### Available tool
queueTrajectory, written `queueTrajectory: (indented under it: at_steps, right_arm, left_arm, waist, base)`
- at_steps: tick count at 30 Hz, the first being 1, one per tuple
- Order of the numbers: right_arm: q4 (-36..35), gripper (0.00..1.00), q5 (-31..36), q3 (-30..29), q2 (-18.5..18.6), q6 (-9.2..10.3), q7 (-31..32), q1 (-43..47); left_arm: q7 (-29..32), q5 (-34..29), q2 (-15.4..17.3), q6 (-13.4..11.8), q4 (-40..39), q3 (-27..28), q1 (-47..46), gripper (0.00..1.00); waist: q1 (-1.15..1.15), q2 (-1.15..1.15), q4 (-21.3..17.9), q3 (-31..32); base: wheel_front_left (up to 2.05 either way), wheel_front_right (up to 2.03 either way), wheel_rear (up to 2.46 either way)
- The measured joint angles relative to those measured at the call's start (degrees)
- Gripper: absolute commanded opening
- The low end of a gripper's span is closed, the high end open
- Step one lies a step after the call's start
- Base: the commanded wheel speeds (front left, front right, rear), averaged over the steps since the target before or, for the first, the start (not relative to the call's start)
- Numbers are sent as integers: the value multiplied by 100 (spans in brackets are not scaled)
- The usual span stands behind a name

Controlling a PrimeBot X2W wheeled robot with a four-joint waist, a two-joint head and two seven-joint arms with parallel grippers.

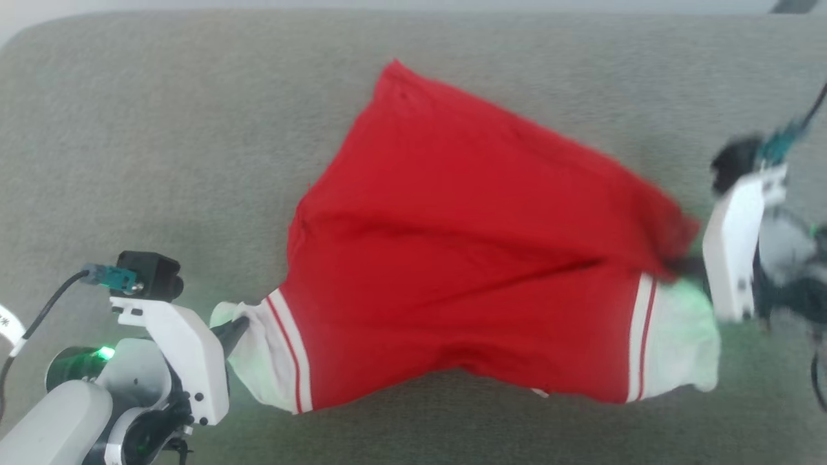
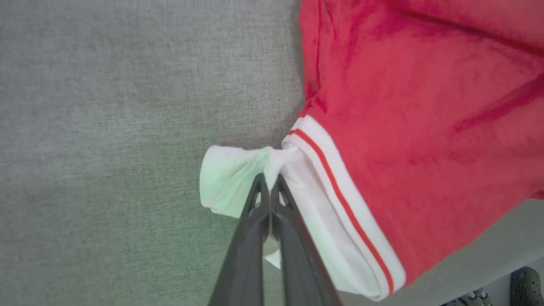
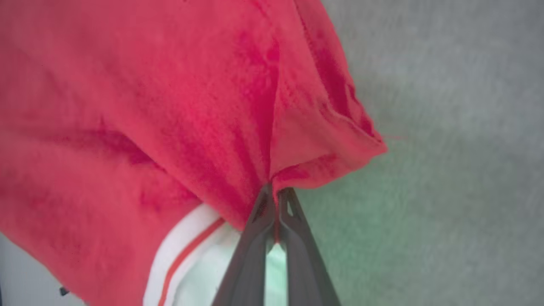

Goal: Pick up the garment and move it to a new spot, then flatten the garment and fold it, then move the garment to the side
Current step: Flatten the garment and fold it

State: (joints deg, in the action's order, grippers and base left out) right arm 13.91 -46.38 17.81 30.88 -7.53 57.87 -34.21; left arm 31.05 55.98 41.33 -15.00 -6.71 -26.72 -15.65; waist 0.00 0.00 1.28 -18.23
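The garment (image 1: 465, 258) is a large bright red cloth with white end panels edged by thin red stripes, stretched across the grey padded surface (image 1: 161, 129). My left gripper (image 1: 240, 325) at the lower left is shut on the garment's white left panel (image 2: 238, 178); the left wrist view shows the left gripper (image 2: 269, 180) pinching bunched white cloth. At the right, blurred, my right gripper (image 1: 678, 266) is shut on a red fold above the white right panel (image 1: 685, 342). The right wrist view has the right gripper (image 3: 275, 191) closed on a peak of red garment (image 3: 170, 106).
The grey padded surface (image 2: 106, 106) extends around the garment, with open room at the far side and to the left. Its front edge (image 2: 488, 255) runs close under the garment's lower hem, and dark shoes (image 2: 525, 287) stand on the floor below it.
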Motion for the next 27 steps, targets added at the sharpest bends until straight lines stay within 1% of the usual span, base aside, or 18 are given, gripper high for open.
queueTrajectory:
  at_steps: [4, 6, 8, 10, 11, 12, 13, 17, 20, 24, 27]
  right_arm:
    - [-705, 0, -57, -350, 47, 0, 165, 948]
    - [-932, 0, 59, -531, 7, 0, 164, 1355]
    - [-1013, 0, 196, -711, -142, 0, 105, 1663]
    - [-1015, 0, 357, -857, -322, 1, -79, 1806]
    - [-965, 20, 416, -928, -413, 1, -159, 1849]
    - [-904, 47, 476, -993, -501, 1, -230, 1897]
    - [-851, 100, 556, -1026, -554, 0, -307, 1924]
    - [-793, 100, 676, -1092, -749, -7, -474, 1987]
    - [-920, 100, 725, -1227, -775, -9, -532, 2010]
    - [-1337, 100, 784, -1519, -766, 1, -539, 2104]
    - [-1761, 100, 848, -1861, -927, 1, -516, 2104]
  left_arm:
    - [-14, 27, 42, -51, -104, 36, 49, 0]
    - [-14, 27, 44, -83, -143, 34, 63, 0]
    - [-14, 26, 38, -86, -151, 23, 69, 0]
    - [-14, 24, 15, -85, -140, 7, 66, 0]
    - [-14, 24, 3, -78, -125, -5, 64, 0]
    - [-14, 27, -15, -46, -109, -11, 63, 0]
    - [-15, 35, -37, -34, -97, -19, 57, 0]
    - [-41, 33, -52, 15, -35, -55, 38, 0]
    - [-57, 33, -46, 22, -12, -58, 45, 0]
    - [-120, 49, -47, 58, -8, -47, 90, 0]
    - [-138, 60, -44, 74, 0, -47, 146, 0]
  waist:
    - [0, 0, -159, 86]
    - [0, 0, -197, 92]
    - [0, 0, -212, 72]
    - [0, 0, -210, 54]
    - [0, 0, -211, 53]
    - [0, 0, -209, 55]
    - [0, 0, -204, 57]
    - [0, 0, -190, 94]
    - [0, 0, -173, 155]
    - [0, 0, -153, 237]
    - [-1, 0, -126, 286]
  base:
    - [0, 0, 0]
    - [0, 0, 0]
    - [0, 0, 0]
    - [0, 0, 0]
    - [0, 0, 0]
    - [0, 0, 0]
    - [0, 0, 0]
    - [0, 0, 0]
    - [0, 0, 0]
    - [0, 0, 0]
    - [0, 0, 0]
